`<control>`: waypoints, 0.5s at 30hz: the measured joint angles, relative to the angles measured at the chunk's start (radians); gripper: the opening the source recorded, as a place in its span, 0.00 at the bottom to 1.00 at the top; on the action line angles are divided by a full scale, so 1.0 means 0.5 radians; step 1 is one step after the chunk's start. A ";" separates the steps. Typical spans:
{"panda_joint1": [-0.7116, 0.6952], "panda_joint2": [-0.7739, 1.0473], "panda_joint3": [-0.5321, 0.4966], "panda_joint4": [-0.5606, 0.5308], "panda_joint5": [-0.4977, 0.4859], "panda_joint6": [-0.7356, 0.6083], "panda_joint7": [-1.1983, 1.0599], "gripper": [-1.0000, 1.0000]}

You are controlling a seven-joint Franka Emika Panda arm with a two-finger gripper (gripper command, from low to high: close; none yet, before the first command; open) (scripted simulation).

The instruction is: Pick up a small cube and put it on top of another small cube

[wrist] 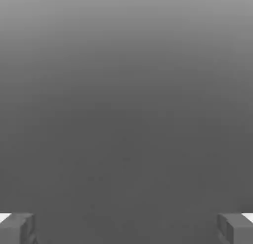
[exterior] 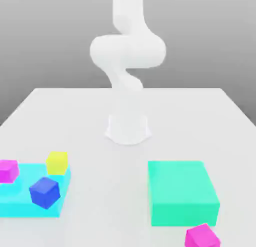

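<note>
Nearest the exterior view's camera, one small magenta cube [exterior: 202, 236] is sitting on the white table [exterior: 110, 201], at the exterior view's lower right and just in front of the near right corner of a large teal block [exterior: 182, 192]. Whether cube and block are touching cannot be told. That teal block is lying flat on the table and dwarfing the cube.

Across the table, well apart toward the exterior view's left, a flat cyan slab [exterior: 25, 203] is carrying three cubes. A blue cube [exterior: 45, 192] is resting on the slab's near right part, turned at an angle. Behind it a yellow cube [exterior: 57, 162] is sitting at the slab's far right corner. The second small magenta cube [exterior: 8, 171] is perching at the slab's far left, at the picture's edge.

Farther back, the white arm [exterior: 127, 51] is rising from its round base [exterior: 128, 128] at the table's middle, bending and leaving the picture at the top.

In the hand view, the gripper [wrist: 126, 228] is standing with its fingers [wrist: 17, 228] spread wide apart, nothing lying between them, and facing a plain grey backdrop.
</note>
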 joint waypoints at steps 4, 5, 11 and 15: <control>0.017 0.301 0.061 0.001 -0.027 0.089 0.003 0.50; 0.022 0.374 0.076 0.002 -0.034 0.110 0.004 0.50; 0.055 0.809 0.160 0.003 -0.087 0.238 0.018 0.50; 0.083 1.100 0.209 0.005 -0.128 0.323 0.032 0.50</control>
